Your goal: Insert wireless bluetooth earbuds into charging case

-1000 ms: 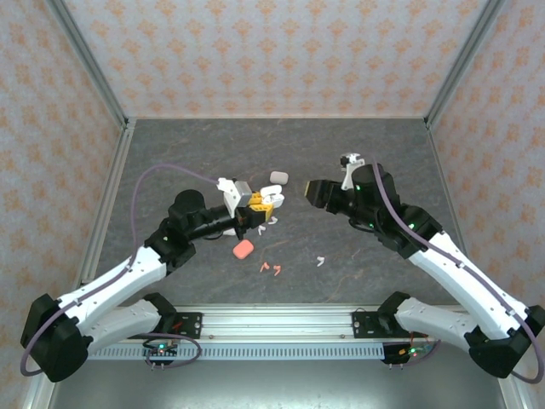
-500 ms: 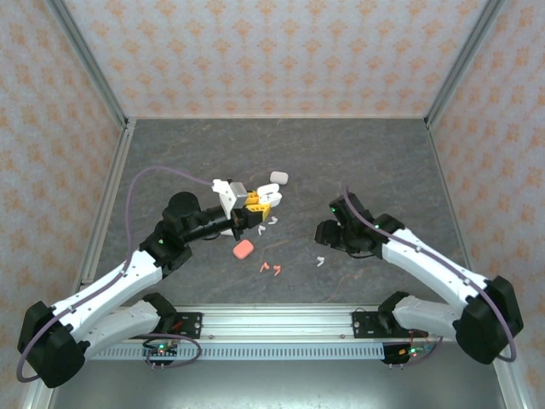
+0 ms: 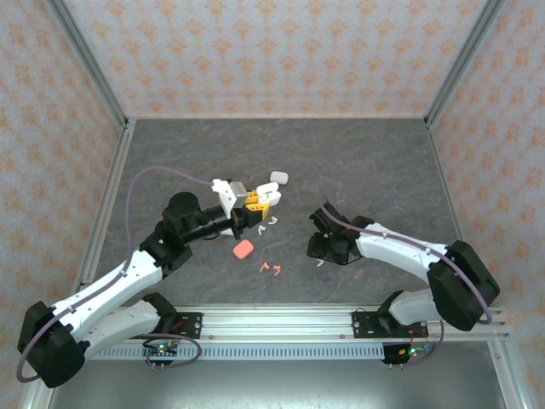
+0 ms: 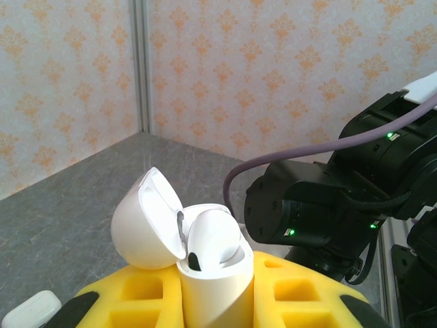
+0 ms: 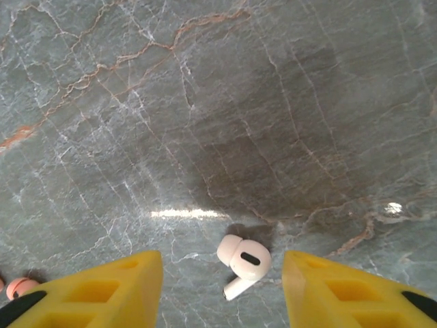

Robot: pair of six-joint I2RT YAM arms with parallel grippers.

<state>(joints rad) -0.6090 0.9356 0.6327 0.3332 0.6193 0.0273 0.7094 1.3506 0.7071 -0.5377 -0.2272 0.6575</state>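
Left end effector clamps white plastic charging case, lid open, presenting sockets. Right end effector, jaws apart, empty, straddles 1 white stemmed earbud at 6 o'clock, evidently for pickup.

White glossy plastic charging case, lid flipped open leftward, white earbud inside, gripped between yellow fingers.
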